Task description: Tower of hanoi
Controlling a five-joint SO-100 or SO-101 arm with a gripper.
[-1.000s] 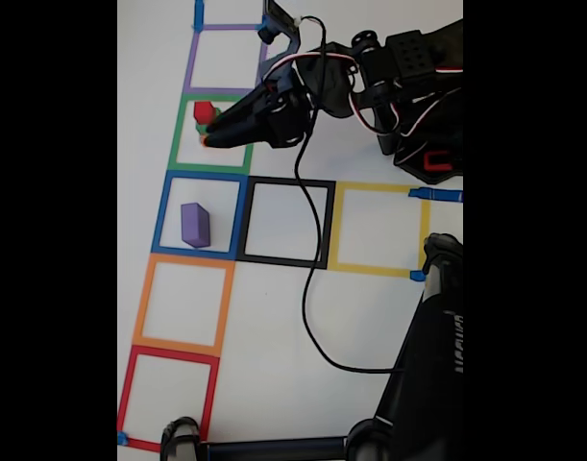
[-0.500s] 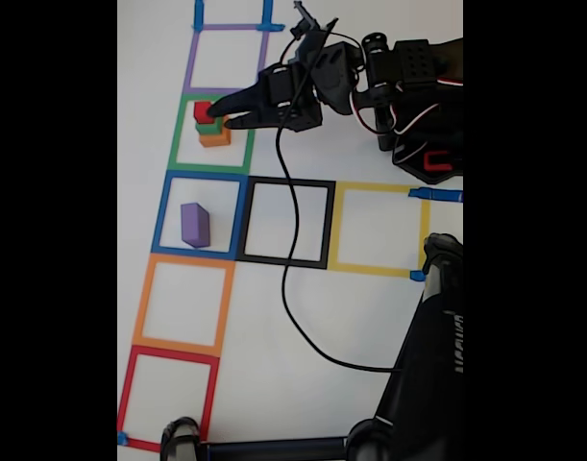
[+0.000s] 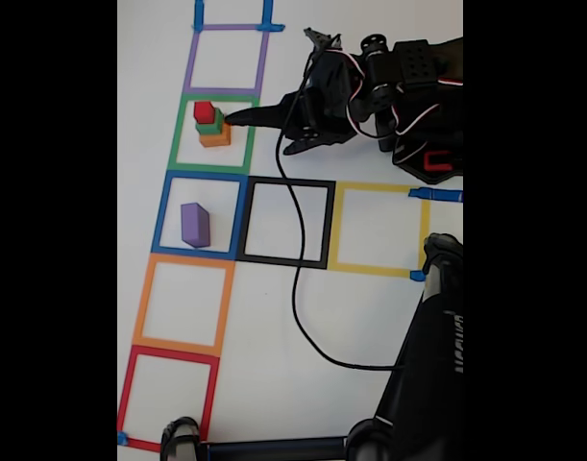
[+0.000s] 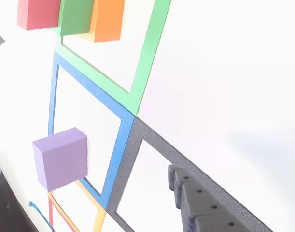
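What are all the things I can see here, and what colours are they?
Block stack: 3 blocks, red on green on orange, inside the green square.
Purple block: 1, inside the blue square.
Other taped squares: 5, purple, black, yellow, orange and red outlines, on the white table.
Cable: 1, black, trailing across the table.
Gripper: 1, black, tip just right of the stack in the fixed view.

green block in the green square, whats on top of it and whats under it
A red block sits on the green block, with an orange block beneath. The faces where they touch are covered.
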